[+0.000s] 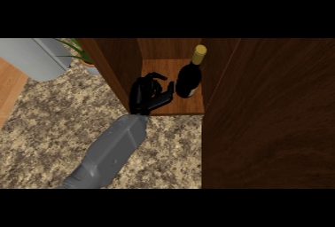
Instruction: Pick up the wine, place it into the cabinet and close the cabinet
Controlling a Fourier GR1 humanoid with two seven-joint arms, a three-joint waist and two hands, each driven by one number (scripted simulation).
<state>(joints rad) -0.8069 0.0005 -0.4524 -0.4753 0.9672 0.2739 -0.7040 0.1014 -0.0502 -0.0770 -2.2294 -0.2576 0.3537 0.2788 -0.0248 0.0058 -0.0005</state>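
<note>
1. Speckled stone counter (pixel 52 133) is carrying a dark wood-grain cabinet (pixel 118 62); its flat door (pixel 268 124) is standing open.
2. Wine (pixel 189 80), dark glossy glass with a yellow cap, is standing upright inside the cabinet: placing looks done.
3. Left hand (pixel 149 95) is hovering just beside it, fingers loosely spread, gripping nothing.
4. Closing the door is what is left.

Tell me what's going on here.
The left robot hand reaches into the open cabinet, next to the wine bottle. The bottle stands upright on the shelf. The hand's fingers are relaxed and not wrapped round the bottle. The cabinet door on the right stands wide open, so the wine is in place but the cabinet is not yet closed.
</note>
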